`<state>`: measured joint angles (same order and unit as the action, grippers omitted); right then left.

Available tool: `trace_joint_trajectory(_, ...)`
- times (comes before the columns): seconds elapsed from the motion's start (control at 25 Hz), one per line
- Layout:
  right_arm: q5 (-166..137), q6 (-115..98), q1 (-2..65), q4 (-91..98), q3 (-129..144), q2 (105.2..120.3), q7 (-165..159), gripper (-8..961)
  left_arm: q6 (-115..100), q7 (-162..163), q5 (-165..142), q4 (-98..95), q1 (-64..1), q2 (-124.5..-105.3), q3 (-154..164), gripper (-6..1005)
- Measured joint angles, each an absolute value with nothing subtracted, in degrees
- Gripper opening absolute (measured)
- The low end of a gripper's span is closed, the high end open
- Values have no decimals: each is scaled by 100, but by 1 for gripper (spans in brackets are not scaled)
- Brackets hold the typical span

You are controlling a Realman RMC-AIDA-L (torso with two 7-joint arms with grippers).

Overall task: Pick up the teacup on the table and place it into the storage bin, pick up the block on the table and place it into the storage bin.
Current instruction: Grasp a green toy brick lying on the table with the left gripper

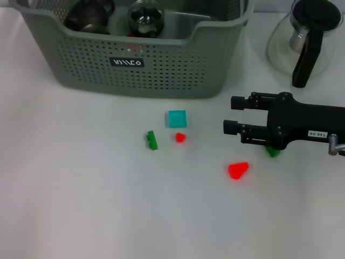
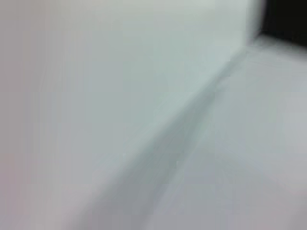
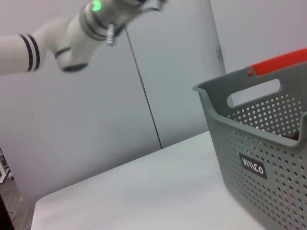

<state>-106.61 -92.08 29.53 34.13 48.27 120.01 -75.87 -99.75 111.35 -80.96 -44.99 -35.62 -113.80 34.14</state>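
Hovering with jaws parted and nothing gripped, the right gripper [image 1: 229,114] is facing left toward the teal block [image 1: 177,118] lying just near of the storage bin [image 1: 161,70], teacup seemingly binned already, so next the left one needs lowering onto a block; left gripper unseen.

A blurred pale grey-white surface [image 2: 120,96] fills the left wrist view, crossed by 1 darker diagonal seam [image 2: 182,129], with a black patch [image 2: 288,19] in 1 corner.
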Motion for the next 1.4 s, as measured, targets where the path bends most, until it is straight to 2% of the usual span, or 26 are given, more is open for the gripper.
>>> trace_joint_trajectory(0.08,-10662,-9210,2953,3412,4824,12003,-7596,675,-10617,10825,-7807,-4168,-3501,-11223,3451,780)
trace_joint_trajectory(0.12,-10661,-9210,2953,3411,4820,12000,-7603,675,-10832,10701,-7846,-4150,-3465,-11181,3476,787)
trace_joint_trajectory(0.24,-10661,-9195,2963,3410,4807,11993,-7621,675,-11177,10466,-8652,-4610,-3341,-11222,3596,806)
trace_joint_trajectory(0.4,-10662,-9197,2970,3410,4805,11987,-7627,675,-11120,10381,-10324,-5565,-3129,-11510,4112,813)
trace_joint_trajectory(0.64,-10663,-9200,2944,3410,4807,11983,-7629,675,-10936,10764,-12208,-6428,-3220,-11854,4901,812)
trace_joint_trajectory(0.84,-10668,-9196,2935,3410,4808,11977,-7629,674,-10413,11367,-13911,-7105,-3376,-12330,5974,811)
trace_joint_trajectory(0.92,-10670,-9191,2936,3410,4808,11980,-7629,674,-10189,11450,-14190,-7260,-3374,-12436,6408,811)
trace_joint_trajectory(1.4,-10665,-9190,2935,3410,4808,11988,-7628,674,-8617,12194,-14643,-7070,-3523,-12429,8016,810)
